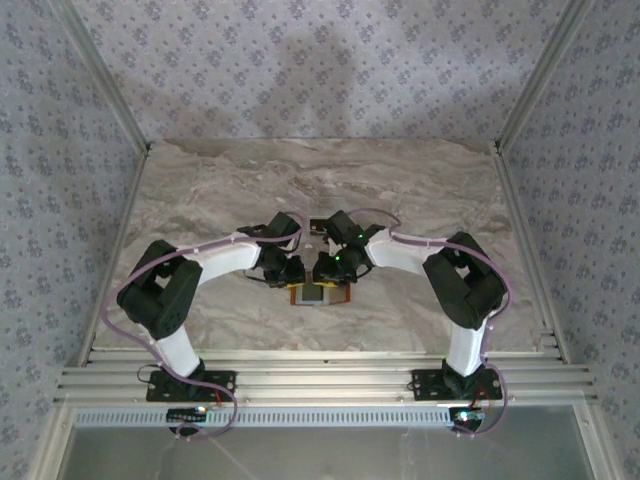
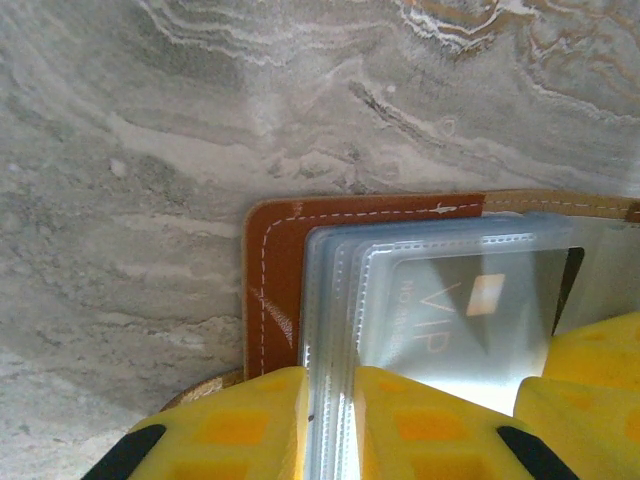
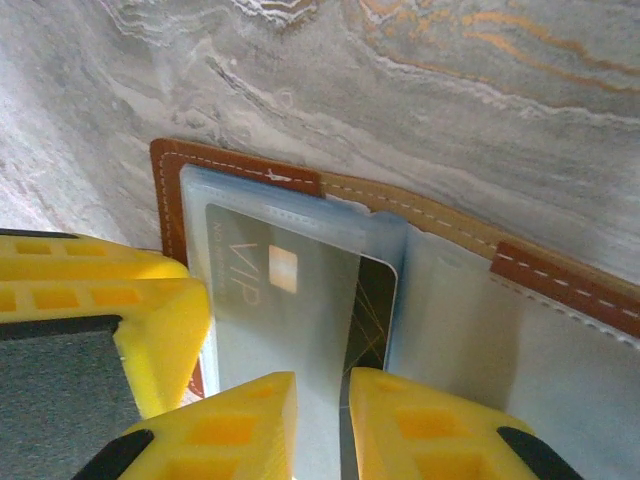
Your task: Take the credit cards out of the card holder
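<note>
1. Grey-veined marble table (image 1: 420, 200). The two white-and-black arms, left arm (image 1: 215, 262) and right arm (image 1: 410, 255), fold inward and meet at its middle.
2. Flat orange-brown stitched leather card holder (image 1: 320, 294) lies opened out on the marble, right under both wrists. Its pale inner face is up.
3. Stack of clear plastic sleeves (image 2: 330, 300) fans from the holder's fold.
4. Left gripper (image 2: 330, 385): yellow fingers drawn close, with a slim gap over the sleeve edges. Cannot tell whether it pinches them or merely presses the holder down.
5. Right gripper (image 3: 322, 385), just beside the left: same narrow stance, tips over the near edge of the sleeved card. Cannot tell whether there is a real grasp.
6. Thin grey card (image 3: 290, 320) marked VIP sits inside the top sleeve. A dark card (image 3: 375, 310) peeks out behind it.
7. Small gold chip (image 3: 283, 270) on the grey card.
8. Judgement: first extraction is in hand, and no card looks free of the holder yet.
9. Next move calls for one gripper to pin the holder while the other nips only the card's edge and draws it along the sleeve mouth. Likely hazard: the sleeve or the whole holder dragging along.
</note>
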